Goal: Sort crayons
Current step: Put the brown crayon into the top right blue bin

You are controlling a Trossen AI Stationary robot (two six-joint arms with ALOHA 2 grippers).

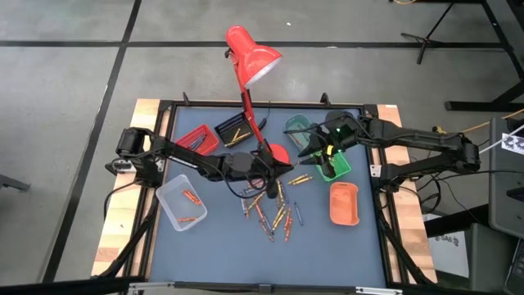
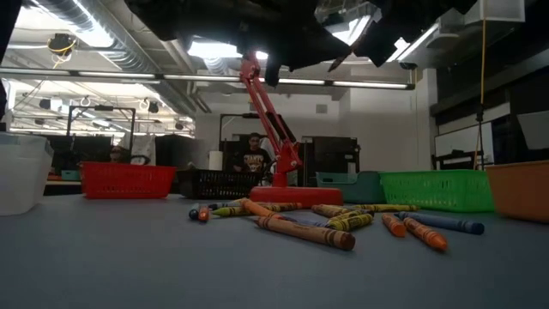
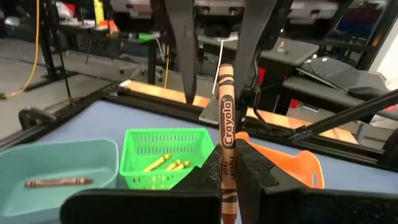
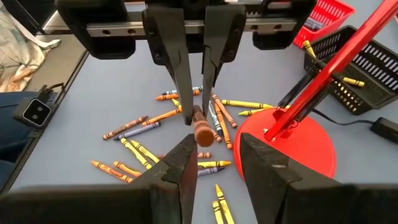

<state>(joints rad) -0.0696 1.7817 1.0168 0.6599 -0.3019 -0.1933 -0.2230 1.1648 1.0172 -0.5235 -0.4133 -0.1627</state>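
Left gripper clamped on a brown crayon, held roughly level above the table centre, near the red lamp base. Right gripper just opposite, jaws parted, level with the crayon's tip, not touching. Below, loose crayons scattered on the mat; beyond, green tray holding yellow ones.

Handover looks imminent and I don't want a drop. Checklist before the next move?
1. Left hand shut on brown paper-wrapped crayon: ok.
2. Right hand open: ok.
3. Crayon centred between right fingers: ok.
4. Crayon deep enough between them: cannot tell.
5. Red desk lamp base apart from both hands: ok, but close.
6. Teal plastic tray already holding a brown crayon: ok.
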